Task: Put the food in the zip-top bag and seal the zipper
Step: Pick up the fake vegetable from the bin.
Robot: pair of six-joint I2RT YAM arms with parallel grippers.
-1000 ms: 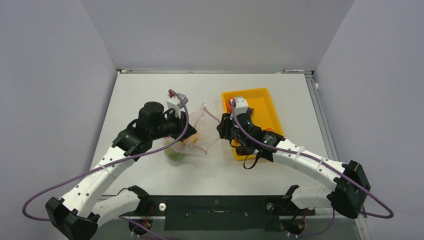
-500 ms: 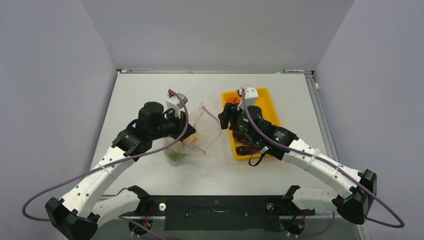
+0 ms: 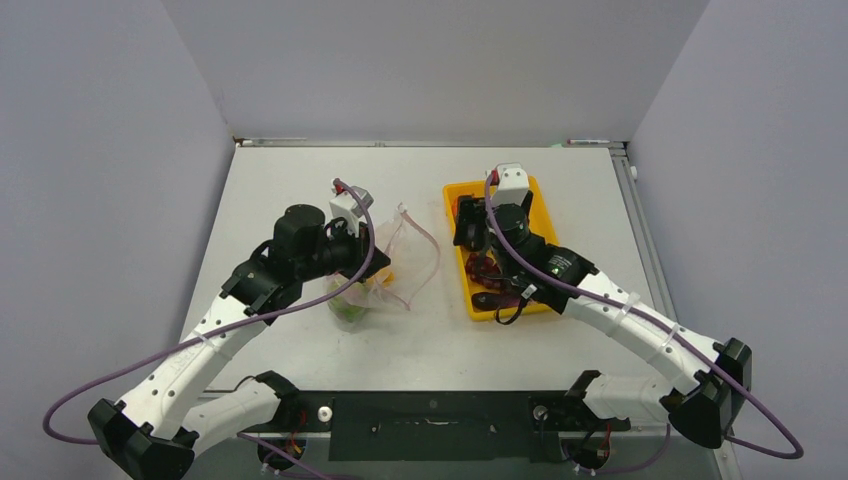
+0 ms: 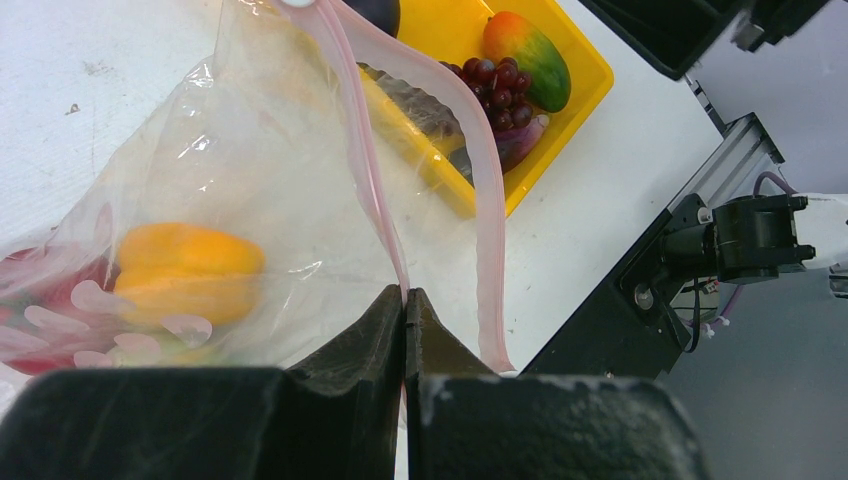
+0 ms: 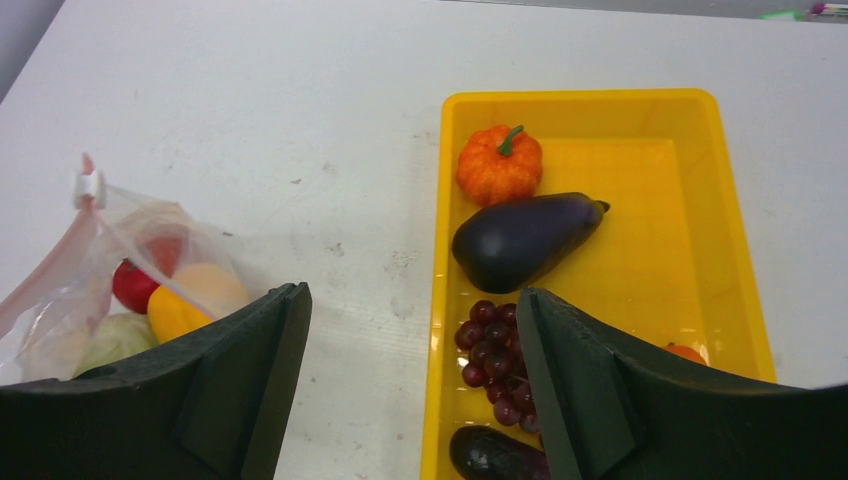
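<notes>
Pinched flat between the pressed-together fingers of the left hand (image 4: 405, 298): the thin pinkish-red zipper strip (image 4: 362, 150) along the mouth of the clear floppy plastic zip-top bag (image 4: 250, 170); bag slumped on the white tabletop (image 3: 300, 190) to the left of the yellow rectangular tray (image 5: 650, 260), mouth gaping toward it; inside the bag, a yellow-orange pepper-like toy (image 4: 188, 270), a red piece (image 5: 133, 285) and a pale green piece (image 5: 113, 345). Above the bag-side rim of the tray, the right hand (image 5: 410, 300), fingers spread wide apart with nothing between them; lying in the tray below: a small orange pumpkin (image 5: 499, 165) at the far end; just beside it, a dark purple eggplant (image 5: 525, 240); nearer still, a dark red grape cluster (image 5: 492, 355); then a second dark piece (image 5: 495, 455), cut off by the lower edge of the right wrist view; next to the grape cluster in the left wrist view, a green and red mango-like piece (image 4: 527, 55).
</notes>
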